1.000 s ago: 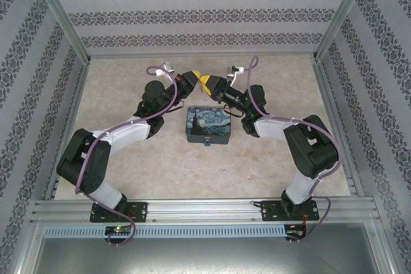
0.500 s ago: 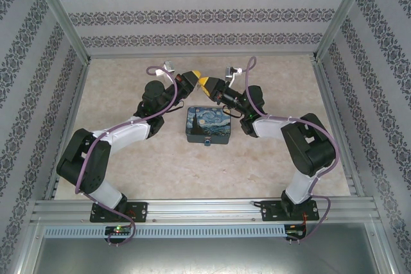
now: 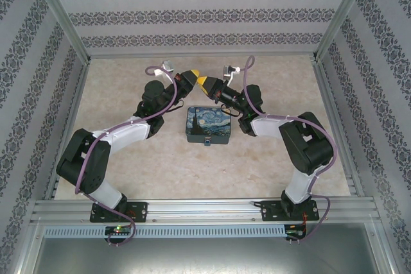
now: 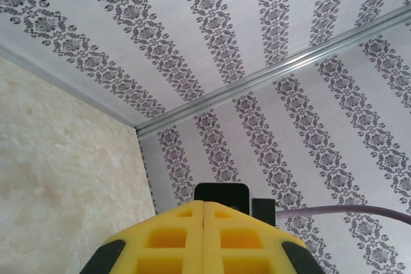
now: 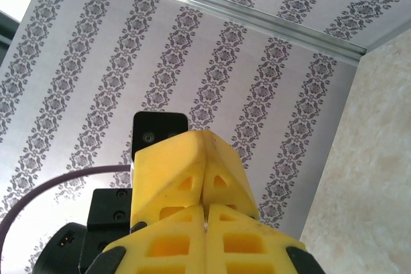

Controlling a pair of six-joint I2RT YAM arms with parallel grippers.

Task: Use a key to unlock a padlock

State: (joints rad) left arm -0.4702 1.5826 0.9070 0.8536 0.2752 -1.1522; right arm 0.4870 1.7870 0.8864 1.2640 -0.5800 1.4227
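Top view: a chunky rectangular box printed with a dark blue swirling night sky (image 3: 207,124) lies flat on the beige marbled bench (image 3: 148,158). A tiny blue padlock (image 3: 208,142) sits on the latch at the box's near edge. The left pincer (image 3: 193,75) and right pincer (image 3: 203,81) are beyond the box's far side, their yellow tips meeting. Wrist views add close detail: each pincer's pads are pressed together seam to seam, closed, with patterned wall behind.

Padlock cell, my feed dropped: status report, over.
Left gripper shut, right gripper shut, tips together beyond the box. Box flat on table, untouched; padlock at its near edge. Nothing blocking.
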